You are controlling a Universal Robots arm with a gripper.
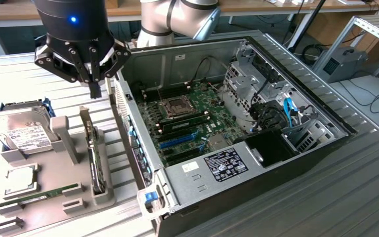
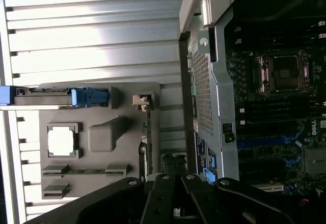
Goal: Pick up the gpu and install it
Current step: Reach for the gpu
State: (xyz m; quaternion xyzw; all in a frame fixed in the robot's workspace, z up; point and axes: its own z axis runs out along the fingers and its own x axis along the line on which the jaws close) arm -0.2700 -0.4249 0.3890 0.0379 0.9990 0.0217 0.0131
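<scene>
The gpu (image 1: pixel 96 165) stands on its long edge in a slot of the grey parts holder (image 1: pixel 77 197), on the exterior view's left of the open computer case (image 1: pixel 196 168). In the wrist view the gpu (image 2: pixel 145 142) shows as a thin dark strip along the holder's (image 2: pixel 102 132) side. My gripper (image 1: pixel 94 93) hangs in the air above the holder's far end, close to the case's outer wall. Its fingers are shut together with nothing between them. In the wrist view the gripper (image 2: pixel 174 160) points down near the gpu's end.
On the holder sit a silver hard drive (image 1: pixel 21 132) in a blue bracket, a CPU chip (image 1: pixel 21 180) and a green RAM stick (image 1: pixel 41 195). Inside the case lies the motherboard (image 1: pixel 189 116) with blue expansion slots (image 1: pixel 176 140). The table is ribbed metal.
</scene>
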